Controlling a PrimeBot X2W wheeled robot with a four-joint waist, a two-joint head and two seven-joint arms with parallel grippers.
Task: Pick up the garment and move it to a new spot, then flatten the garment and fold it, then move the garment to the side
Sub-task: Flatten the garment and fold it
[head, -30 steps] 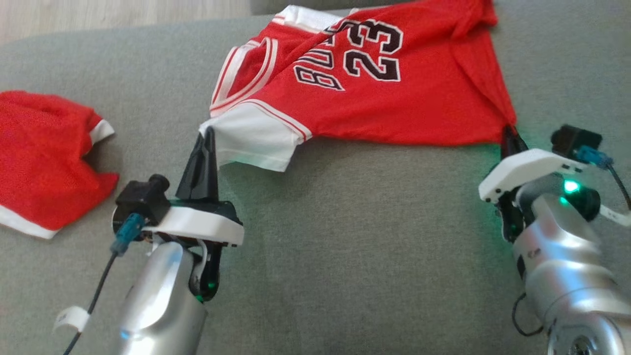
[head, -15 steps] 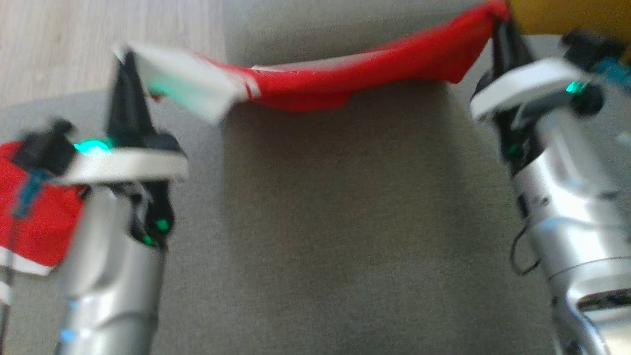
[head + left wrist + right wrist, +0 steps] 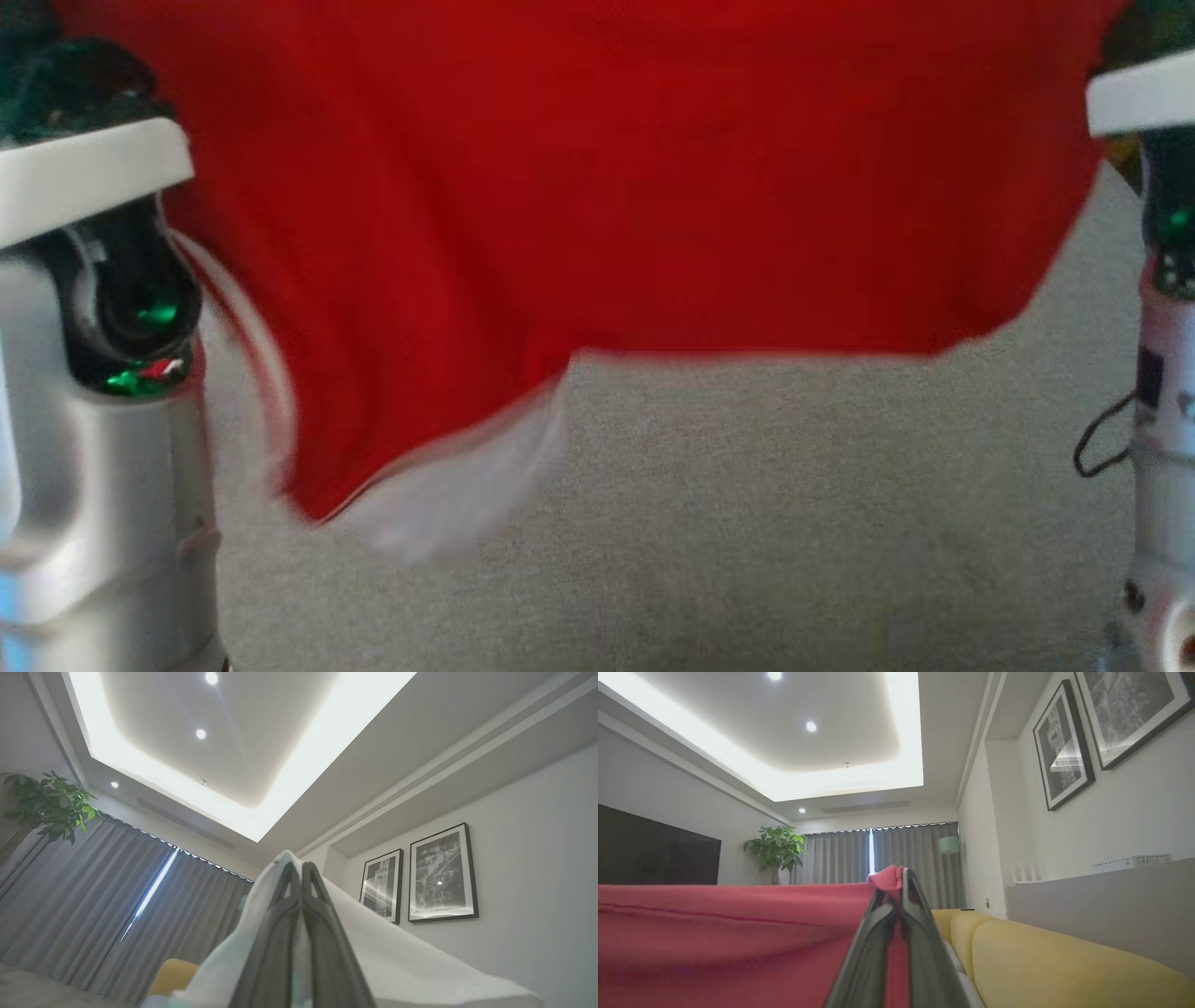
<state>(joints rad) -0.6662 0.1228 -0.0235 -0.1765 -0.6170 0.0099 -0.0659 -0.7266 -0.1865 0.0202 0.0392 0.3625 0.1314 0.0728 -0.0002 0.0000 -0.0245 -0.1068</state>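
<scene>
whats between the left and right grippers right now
The red garment, pinched by the left gripper and the right gripper, hangs spread between them; the head view shows it.

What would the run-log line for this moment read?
step: pick-up | garment: aloft, spread between pincers, over grey surface | left pincer: shut on white sleeve | right pincer: shut on red corner

My left gripper: two long dark-grey tapering fingers, slotted near the tips.
My right gripper: the same dark, glossy, tapering fingers.
My left silver forearm: rounded metal casing, flat white wrist plate, black joint with green lights.
My right silver forearm: white plate edge, thin black cable loop, green light, dark rectangular marking.
</scene>
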